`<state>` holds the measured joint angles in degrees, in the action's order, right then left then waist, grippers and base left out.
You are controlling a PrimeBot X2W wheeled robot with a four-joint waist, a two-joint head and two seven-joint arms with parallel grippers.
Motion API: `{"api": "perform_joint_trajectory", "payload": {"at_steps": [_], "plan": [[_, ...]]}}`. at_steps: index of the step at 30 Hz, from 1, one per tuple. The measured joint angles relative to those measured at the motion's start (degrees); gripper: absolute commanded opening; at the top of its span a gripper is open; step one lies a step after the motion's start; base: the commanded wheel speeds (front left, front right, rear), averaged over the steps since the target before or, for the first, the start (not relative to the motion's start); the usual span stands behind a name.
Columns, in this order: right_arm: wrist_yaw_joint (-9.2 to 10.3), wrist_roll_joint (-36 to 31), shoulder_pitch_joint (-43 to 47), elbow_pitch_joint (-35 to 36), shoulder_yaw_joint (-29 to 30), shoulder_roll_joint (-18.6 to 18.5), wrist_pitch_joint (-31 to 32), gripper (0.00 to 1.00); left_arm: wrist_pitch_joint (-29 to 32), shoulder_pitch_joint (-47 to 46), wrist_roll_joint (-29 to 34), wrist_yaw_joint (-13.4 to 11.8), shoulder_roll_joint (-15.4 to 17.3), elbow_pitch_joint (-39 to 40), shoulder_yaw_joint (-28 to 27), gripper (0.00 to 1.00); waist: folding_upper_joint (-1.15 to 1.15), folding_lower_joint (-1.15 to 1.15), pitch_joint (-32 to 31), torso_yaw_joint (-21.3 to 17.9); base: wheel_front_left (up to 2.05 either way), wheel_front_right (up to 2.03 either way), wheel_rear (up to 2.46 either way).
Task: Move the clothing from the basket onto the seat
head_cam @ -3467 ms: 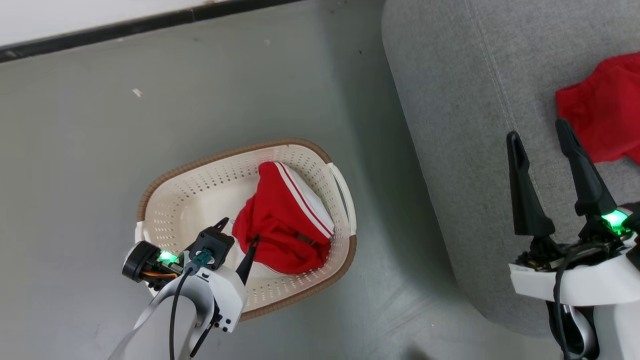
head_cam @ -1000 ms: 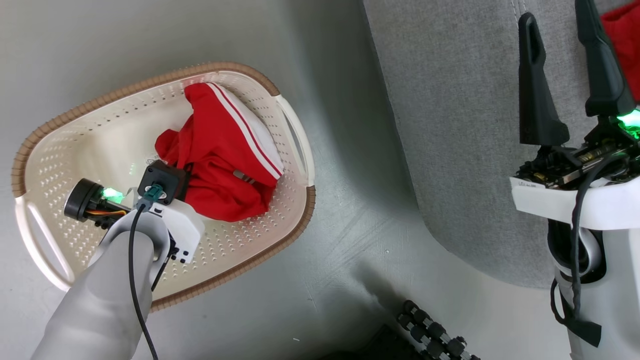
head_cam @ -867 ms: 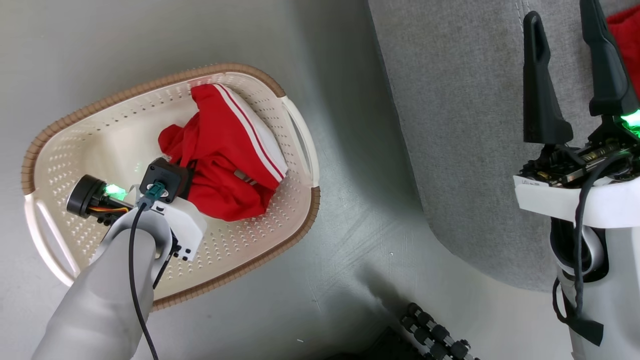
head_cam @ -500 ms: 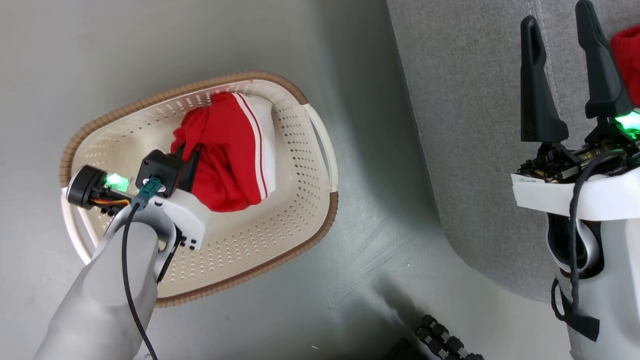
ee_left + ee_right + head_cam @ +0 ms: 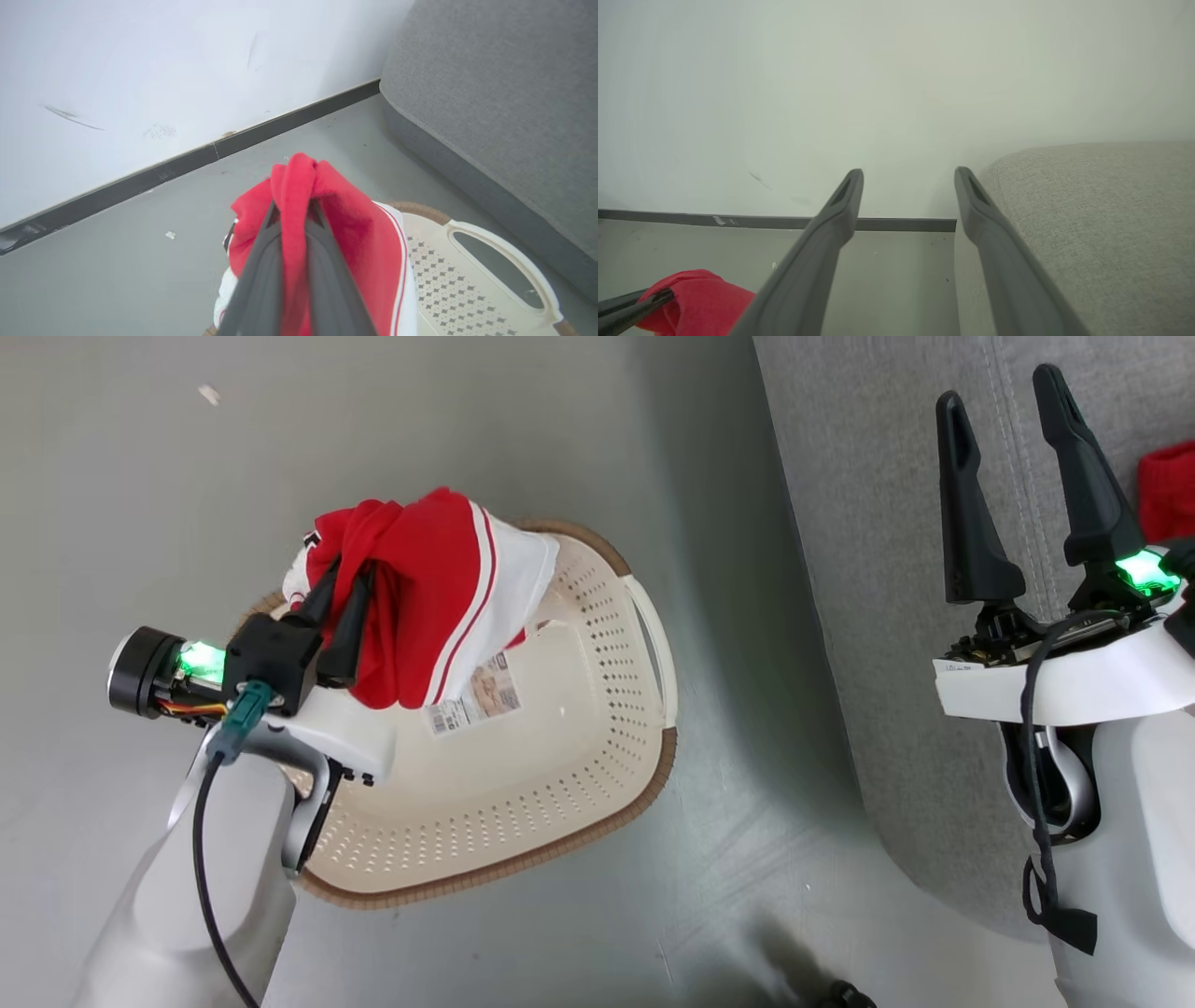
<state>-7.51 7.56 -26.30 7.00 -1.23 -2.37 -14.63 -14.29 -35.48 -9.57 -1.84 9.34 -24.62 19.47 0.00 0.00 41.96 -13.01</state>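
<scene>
The left gripper (image 5: 347, 581) has its two dark fingers pressed together on a fold of a bright red sportswear garment (image 5: 425, 588), and the left wrist view shows the red cloth squeezed between them and bulging out past the fingertips. The garment hangs bunched from that pinch over the far left part of the cream-white laundry basket (image 5: 597, 775), its white panel and thin white stripe facing the basket's middle (whether its lowest fold touches the plastic cannot be told). The basket stands on the grey floor (image 5: 467, 429) just beside the grey sofa (image 5: 887, 616), with one loop handle on the sofa side. On its bare smooth bottom lies a printed label (image 5: 471, 695), partly under the hanging cloth. The right gripper (image 5: 997, 385) is over the sofa's rounded edge with its fingers spread wide apart and nothing between them, near the stitched seam. A second red garment (image 5: 1167, 490) lies on the sofa cushion at the right edge of the head view, just beyond the right gripper's outer finger. Behind the basket, the left wrist view shows a white wall with a dark skirting board (image 5: 187, 161) along its foot.
</scene>
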Motion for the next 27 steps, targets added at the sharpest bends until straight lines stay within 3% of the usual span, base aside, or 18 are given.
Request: {"api": "perform_joint_trajectory", "payload": {"at_steps": [22, 27], "plan": [[0.00, -3.1, 2.5, -4.5, -0.5, -1.3, 0.0, 1.00, 0.0, 9.2, -2.6, -0.5, 2.4, 14.6, -5.7, 0.00, 0.00, 0.00, -14.1, 4.7, 0.00, 0.00, 0.00], [0.00, -2.6, 5.3, -6.3, -1.8, -1.4, 0.0, 1.00, 0.0, 11.9, -2.6, -0.5, 4.1, 16.8, -5.8, 0.00, 0.00, 0.00, -19.2, 6.0, 0.00, 0.00, 0.00]]}}
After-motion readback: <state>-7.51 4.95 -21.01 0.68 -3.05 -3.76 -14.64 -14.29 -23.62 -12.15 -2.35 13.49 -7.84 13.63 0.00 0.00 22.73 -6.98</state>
